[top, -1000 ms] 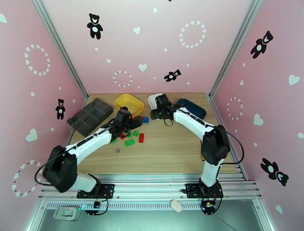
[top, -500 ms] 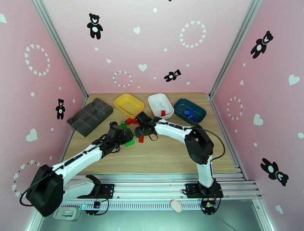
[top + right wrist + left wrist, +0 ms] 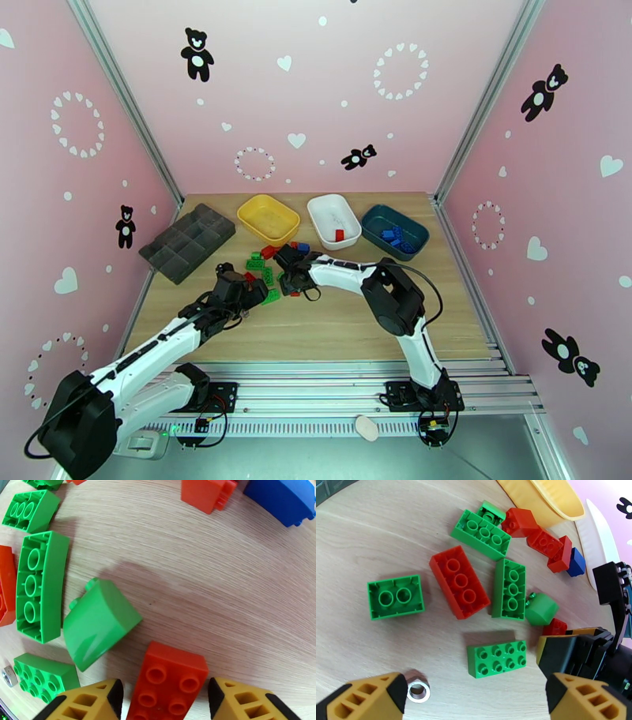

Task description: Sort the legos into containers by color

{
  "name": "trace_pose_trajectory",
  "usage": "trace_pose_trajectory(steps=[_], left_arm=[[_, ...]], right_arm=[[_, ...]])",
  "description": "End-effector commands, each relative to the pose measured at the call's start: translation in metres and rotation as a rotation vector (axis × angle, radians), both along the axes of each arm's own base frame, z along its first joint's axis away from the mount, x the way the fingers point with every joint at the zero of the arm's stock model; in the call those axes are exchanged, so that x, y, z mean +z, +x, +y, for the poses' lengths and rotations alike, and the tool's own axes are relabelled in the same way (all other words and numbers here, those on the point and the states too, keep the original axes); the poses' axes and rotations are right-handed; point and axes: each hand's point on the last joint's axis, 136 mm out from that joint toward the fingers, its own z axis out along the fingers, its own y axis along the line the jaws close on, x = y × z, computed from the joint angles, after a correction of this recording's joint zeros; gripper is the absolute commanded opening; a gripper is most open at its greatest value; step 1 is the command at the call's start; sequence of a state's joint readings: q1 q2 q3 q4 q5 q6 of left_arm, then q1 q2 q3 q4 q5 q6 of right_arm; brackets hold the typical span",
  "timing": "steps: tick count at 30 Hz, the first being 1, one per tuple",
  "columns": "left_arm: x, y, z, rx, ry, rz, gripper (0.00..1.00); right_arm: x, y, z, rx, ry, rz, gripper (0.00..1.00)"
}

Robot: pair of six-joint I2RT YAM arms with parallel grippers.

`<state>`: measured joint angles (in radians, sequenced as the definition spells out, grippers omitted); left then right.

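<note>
Red, green and blue legos lie in a loose pile [image 3: 272, 264] on the wooden table, in front of the yellow tray [image 3: 268, 217]. The white tray [image 3: 334, 215] holds a red brick. Blue bricks lie in the teal tray [image 3: 395, 227]. My right gripper [image 3: 166, 695] is low over the pile, open, its jaws narrowly astride a red 2x4 brick [image 3: 168, 677] that rests on the table. A sliver of wood shows at the left finger. A green sloped brick [image 3: 96, 626] lies just left of it. My left gripper [image 3: 474, 701] hangs wide open behind a green 2x4 brick [image 3: 496, 658].
A dark grey organizer tray [image 3: 188, 241] sits at the far left. A small metal nut [image 3: 418, 690] lies by my left finger. The two grippers [image 3: 268, 284] work close together at the pile. Bare wood spreads toward the near and right sides.
My right gripper came from the white tray down to the pile and narrowed its jaws around the red brick. The left arm drew back toward the near left, staying open.
</note>
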<state>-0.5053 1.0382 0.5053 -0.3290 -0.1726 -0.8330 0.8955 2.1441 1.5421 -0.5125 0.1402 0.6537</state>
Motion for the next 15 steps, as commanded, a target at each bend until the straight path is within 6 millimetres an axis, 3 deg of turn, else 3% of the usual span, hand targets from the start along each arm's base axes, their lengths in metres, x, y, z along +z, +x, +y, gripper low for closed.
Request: trace_pose_trajectory(steps=[1, 5, 9, 15], left_arm=[[-0.005, 0.005, -0.002, 0.004, 0.000, 0.015, 0.98], [-0.006, 0.016, -0.016, -0.028, -0.029, 0.024, 0.98], [-0.001, 0.033, -0.037, -0.081, -0.067, 0.027, 0.98], [0.015, 0.063, -0.082, -0.177, -0.120, 0.010, 0.98]], right_arm=[[0.002, 0.001, -0.010, -0.019, -0.044, -0.036, 0.54], [0.013, 0.004, -0.023, -0.035, -0.031, -0.056, 0.45], [0.018, 0.010, -0.037, -0.058, 0.015, -0.043, 0.29], [0.040, 0.027, -0.061, -0.096, 0.047, -0.067, 0.27]])
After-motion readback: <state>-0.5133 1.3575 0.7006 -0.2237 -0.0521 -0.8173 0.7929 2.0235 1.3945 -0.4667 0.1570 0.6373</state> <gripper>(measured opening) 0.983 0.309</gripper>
